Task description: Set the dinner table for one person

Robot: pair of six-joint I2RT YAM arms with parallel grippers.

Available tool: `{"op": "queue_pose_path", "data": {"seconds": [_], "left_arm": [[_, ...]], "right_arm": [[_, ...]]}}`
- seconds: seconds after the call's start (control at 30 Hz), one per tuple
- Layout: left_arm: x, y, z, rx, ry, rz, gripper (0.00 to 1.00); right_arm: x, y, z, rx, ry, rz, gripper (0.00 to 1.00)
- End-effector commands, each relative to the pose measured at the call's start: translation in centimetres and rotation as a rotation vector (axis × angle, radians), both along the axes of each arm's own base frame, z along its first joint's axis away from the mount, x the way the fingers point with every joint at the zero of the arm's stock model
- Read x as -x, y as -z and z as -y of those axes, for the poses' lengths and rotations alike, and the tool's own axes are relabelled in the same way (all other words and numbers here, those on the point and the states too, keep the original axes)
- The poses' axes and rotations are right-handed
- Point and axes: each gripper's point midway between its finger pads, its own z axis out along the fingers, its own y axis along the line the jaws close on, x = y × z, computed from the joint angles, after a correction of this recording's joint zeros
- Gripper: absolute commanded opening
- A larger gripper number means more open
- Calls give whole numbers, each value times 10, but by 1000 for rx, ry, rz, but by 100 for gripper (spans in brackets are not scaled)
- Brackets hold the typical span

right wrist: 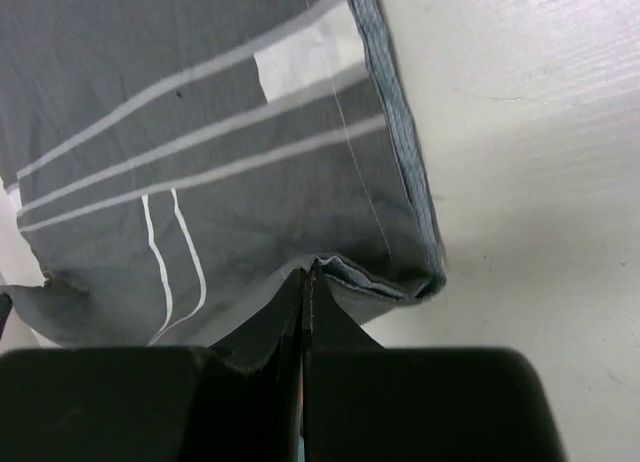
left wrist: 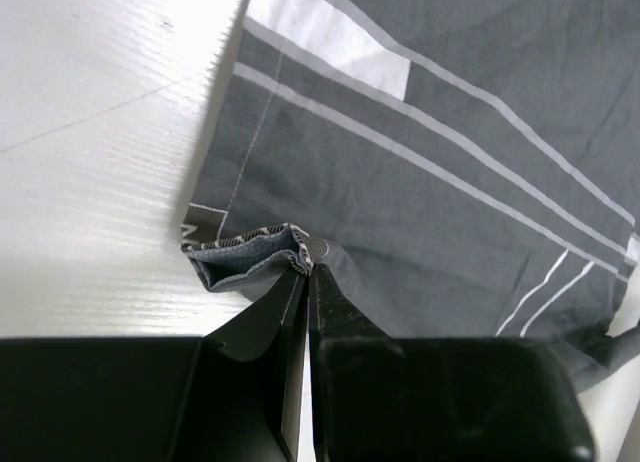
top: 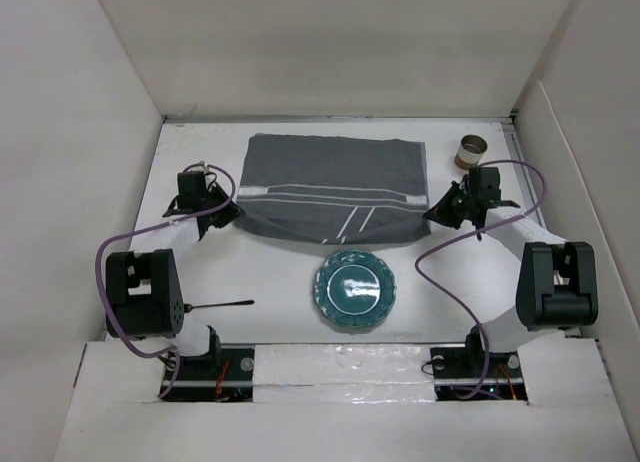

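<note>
A grey cloth mat with white stripes (top: 335,187) lies on the white dinner table (top: 270,282), at the back middle. My left gripper (top: 232,212) is shut on the mat's near left corner (left wrist: 250,257). My right gripper (top: 436,214) is shut on the mat's near right corner (right wrist: 385,280). Both corners are pinched and bunched at the fingertips. A teal plate (top: 355,290) sits in front of the mat. A dark fork or spoon (top: 222,304) lies at the near left, beside the left arm's base. A brown cup (top: 470,150) stands upright at the back right.
White walls enclose the table on the left, back and right. Purple cables loop from both arms. The right arm's base (top: 447,363) stands at the near right, the left arm's base (top: 237,361) at the near left.
</note>
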Motion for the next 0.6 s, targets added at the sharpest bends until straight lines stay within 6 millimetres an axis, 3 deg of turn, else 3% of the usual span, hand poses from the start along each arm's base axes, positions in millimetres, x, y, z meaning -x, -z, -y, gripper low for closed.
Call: {"op": "queue_pose_path", "data": {"seconds": [0.0, 0.1, 0.23, 0.33, 0.53, 0.57], "left_arm": [[-3, -1, -10, -51, -27, 17, 0], [14, 12, -17, -84, -59, -75, 0], [33, 23, -18, -88, -61, -137, 9], [31, 14, -8, -45, -29, -98, 0], [9, -18, -1, 9, -22, -17, 0], [8, -24, 0, 12, -21, -5, 0]], "right_arm": [[1, -1, 6, 35, -6, 46, 0], [13, 5, 10, 64, 2, 24, 0], [24, 15, 13, 66, -1, 0, 0], [17, 9, 11, 40, -11, 17, 0], [-11, -17, 10, 33, -12, 60, 0], [-20, -30, 11, 36, -11, 85, 0]]}}
